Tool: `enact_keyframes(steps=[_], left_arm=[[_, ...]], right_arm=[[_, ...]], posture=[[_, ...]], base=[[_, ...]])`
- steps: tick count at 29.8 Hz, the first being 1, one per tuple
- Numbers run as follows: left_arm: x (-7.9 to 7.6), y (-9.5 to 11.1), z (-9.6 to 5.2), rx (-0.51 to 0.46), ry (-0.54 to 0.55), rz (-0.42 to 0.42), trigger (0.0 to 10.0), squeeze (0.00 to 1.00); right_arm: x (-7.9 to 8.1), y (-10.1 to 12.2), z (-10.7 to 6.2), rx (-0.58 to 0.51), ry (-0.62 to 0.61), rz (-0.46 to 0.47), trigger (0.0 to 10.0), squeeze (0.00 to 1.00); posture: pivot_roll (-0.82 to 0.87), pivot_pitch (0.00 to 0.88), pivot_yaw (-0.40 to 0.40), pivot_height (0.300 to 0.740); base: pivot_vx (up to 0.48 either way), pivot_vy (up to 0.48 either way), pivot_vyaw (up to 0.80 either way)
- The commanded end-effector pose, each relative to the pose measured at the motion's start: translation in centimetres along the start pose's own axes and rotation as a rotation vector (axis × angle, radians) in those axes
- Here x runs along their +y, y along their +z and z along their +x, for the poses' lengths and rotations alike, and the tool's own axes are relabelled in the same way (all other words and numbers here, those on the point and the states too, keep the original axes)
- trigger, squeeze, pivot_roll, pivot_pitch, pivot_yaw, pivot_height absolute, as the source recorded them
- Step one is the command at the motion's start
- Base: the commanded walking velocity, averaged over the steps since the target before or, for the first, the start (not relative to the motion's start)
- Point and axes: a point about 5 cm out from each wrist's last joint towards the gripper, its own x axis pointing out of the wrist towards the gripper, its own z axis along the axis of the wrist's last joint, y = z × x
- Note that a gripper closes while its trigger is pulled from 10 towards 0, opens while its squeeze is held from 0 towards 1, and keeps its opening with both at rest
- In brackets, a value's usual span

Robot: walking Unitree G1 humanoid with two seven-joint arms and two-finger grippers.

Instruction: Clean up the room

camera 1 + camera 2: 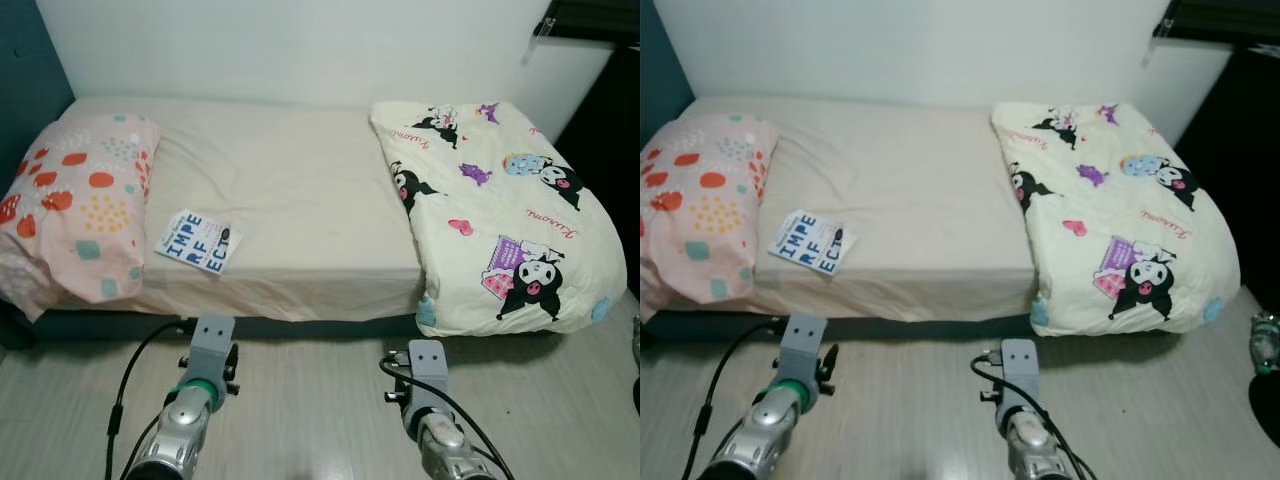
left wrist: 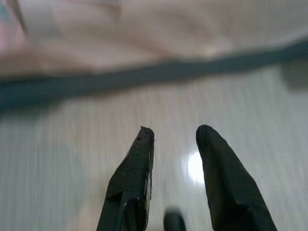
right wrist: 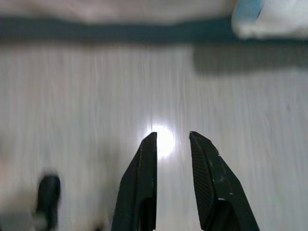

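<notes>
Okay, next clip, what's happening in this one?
The robot stands on the pale floor facing a low bed, with nothing in hand. Its left gripper and right gripper both hang open above the floor, short of the bed edge. On the bed lie a pink patterned pillow at the robot's left, a book beside it near the front edge, and a bunched cartoon-print blanket at the right, spilling over the edge. A bottle stands on the floor at far right.

Bed [image 1: 290,180] with beige sheet, across the pale wood floor [image 1: 310,400] ahead of both fingertips. On it: spotted pink pillow [image 1: 75,205] beyond the left fingers, book [image 1: 197,241] beside it, cartoon-print duvet [image 1: 495,215] beyond the right fingers.
</notes>
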Motion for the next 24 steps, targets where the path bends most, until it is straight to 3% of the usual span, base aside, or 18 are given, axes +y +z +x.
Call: enact_keyframes(steps=[1, 2, 4, 12, 19, 24], left_arm=[[-1.1, -4.8, -1.4, 0.213, -0.064, 0.066, 10.0, 0.00], [-1.1, -4.8, -1.4, 0.213, -0.064, 0.066, 10.0, 0.00], [-1.5, -6.4, -2.0, 0.289, -0.085, 0.061, 10.0, 0.00], [-2.1, -6.4, -2.0, 0.279, -0.109, 0.067, 10.0, 0.00], [-2.3, -5.8, -1.7, 0.276, -0.103, 0.063, 10.0, 0.00], [-2.3, -4.3, -1.1, 0.215, -0.098, 0.047, 10.0, 0.00]], right_arm=[[0.2, -4.5, -1.0, 0.206, 0.011, -0.080, 10.0, 0.00], [0.2, -4.5, -1.0, 0.206, 0.011, -0.080, 10.0, 0.00], [0.6, -6.8, -1.8, 0.312, 0.066, -0.117, 10.0, 0.00], [0.4, -8.7, -2.7, 0.419, 0.091, -0.115, 10.0, 0.00], [0.6, -8.5, -2.6, 0.410, 0.089, -0.109, 10.0, 0.00], [0.5, -8.3, -2.5, 0.394, 0.098, -0.133, 10.0, 0.00]], posture=[[0.08, 0.000, -0.010, 0.740], [0.08, 0.000, -0.010, 0.740], [0.06, 0.000, -0.001, 0.740], [0.04, 0.005, 0.017, 0.740], [0.04, 0.013, 0.019, 0.740], [0.06, 0.031, 0.003, 0.740]], base=[[0.000, 0.000, 0.00], [0.000, 0.000, 0.00], [0.000, 0.000, 0.00], [0.000, 0.000, 0.00], [0.000, 0.000, 0.00], [0.000, 0.000, 0.00]])
